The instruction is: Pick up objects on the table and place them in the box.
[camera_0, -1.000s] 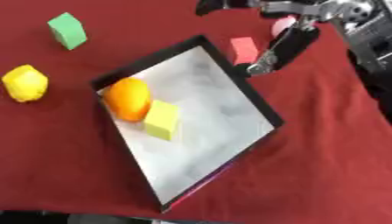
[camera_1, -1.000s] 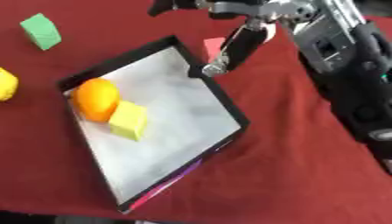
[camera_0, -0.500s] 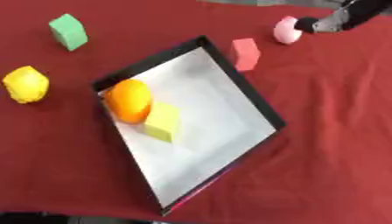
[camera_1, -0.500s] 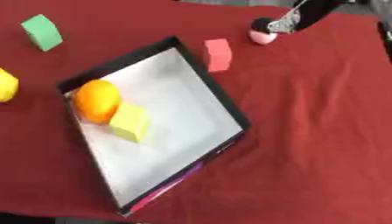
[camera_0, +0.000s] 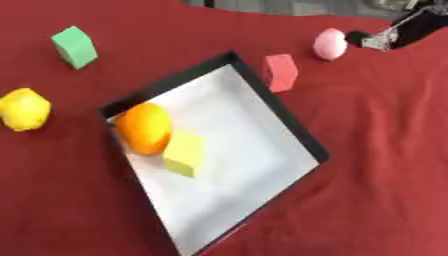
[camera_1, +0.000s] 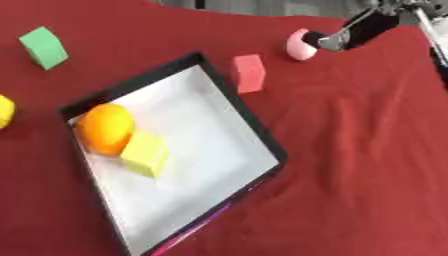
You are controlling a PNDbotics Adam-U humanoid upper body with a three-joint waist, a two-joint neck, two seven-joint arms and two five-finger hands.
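Left eye view: box point(camera_0: 289, 130) holds orange point(camera_0: 144, 127) (yellow block point(camera_0: 185, 154) beside).

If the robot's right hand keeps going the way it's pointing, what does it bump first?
Most likely the pink egg-shaped object: the right hand points its fingertips straight at it, seemingly almost touching, though depth is unclear.

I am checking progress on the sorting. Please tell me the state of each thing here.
Box: open, on the table.
Orange ball: in the box.
Yellow block: in the box.
Red block: outside, beside the box.
Pink ball: outside, robot hand beside it.
Green block: outside.
Yellow ball: outside.
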